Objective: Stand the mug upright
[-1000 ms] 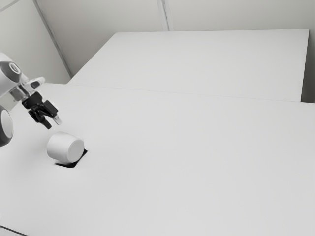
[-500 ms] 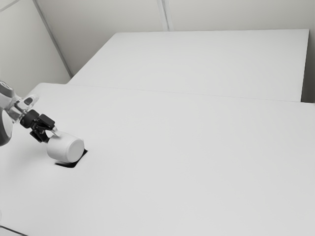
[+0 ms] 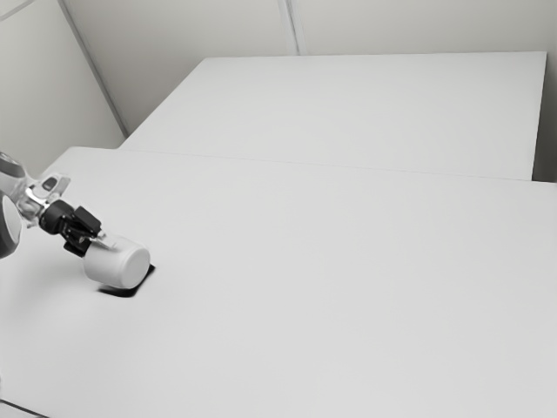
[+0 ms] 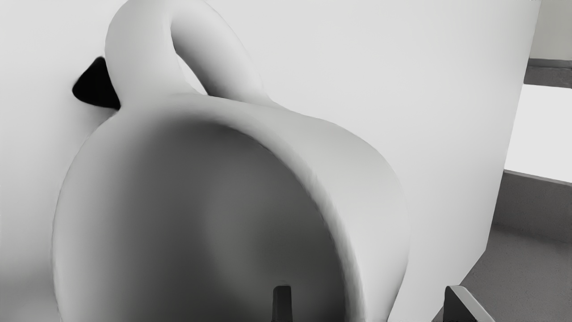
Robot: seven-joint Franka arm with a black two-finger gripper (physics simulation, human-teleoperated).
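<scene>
White mug (image 3: 119,264) lies sideways, worktop (image 3: 348,296) stretching toward the exterior view's right; pincer (image 3: 97,244) spread wide astride its rim (image 4: 343,237).

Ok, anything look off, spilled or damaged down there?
The mug lies on its side, its mouth toward my gripper, when it should stand upright. The black patch by its handle also looks odd against the pale table; I can't tell whether it's shadow or an object. I see no spill or damage.
</scene>
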